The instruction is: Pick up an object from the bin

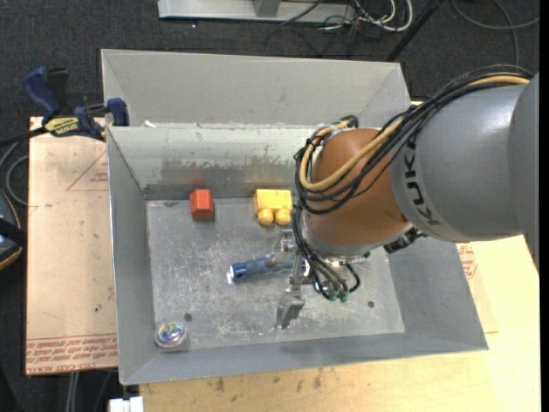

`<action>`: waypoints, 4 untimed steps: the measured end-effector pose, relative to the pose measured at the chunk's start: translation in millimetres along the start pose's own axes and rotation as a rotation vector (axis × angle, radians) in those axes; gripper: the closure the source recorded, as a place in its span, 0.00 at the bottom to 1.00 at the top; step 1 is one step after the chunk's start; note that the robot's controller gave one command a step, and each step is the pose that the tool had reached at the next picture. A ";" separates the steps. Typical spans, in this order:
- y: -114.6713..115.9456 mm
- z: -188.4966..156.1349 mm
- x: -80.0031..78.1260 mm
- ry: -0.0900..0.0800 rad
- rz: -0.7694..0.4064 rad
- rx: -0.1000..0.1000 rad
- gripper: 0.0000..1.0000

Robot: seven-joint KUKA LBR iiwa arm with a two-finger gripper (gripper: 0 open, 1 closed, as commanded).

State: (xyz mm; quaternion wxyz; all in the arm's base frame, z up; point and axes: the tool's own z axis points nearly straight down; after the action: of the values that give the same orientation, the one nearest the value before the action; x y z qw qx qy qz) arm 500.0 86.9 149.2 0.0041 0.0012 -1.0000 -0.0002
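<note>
Blue cylinder (pixel 257 269), pale-capped at its left end, lies on the bin (pixel 257 144) floor near the middle, and you can see its right end running in between the fingers (pixel 288 309). Your gripper (pixel 289 278) stands spread wide, one finger on each side of the cylinder, neither pressing it. Beyond it you have a yellow block (pixel 273 205) and a red cube (pixel 202 203) by the far wall. A clear round piece (pixel 171 335) sits in the near left corner.
</note>
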 end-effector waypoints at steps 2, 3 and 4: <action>-84.4 71.1 -49.9 -0.018 0.016 -0.003 0.00; -83.3 69.3 -51.6 -0.014 0.017 -0.002 0.00; -82.5 68.4 -52.6 -0.012 0.018 -0.002 0.00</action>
State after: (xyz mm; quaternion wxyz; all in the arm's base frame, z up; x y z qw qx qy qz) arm 552.2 4.5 80.3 -0.0018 -0.0080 -1.0000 -0.0010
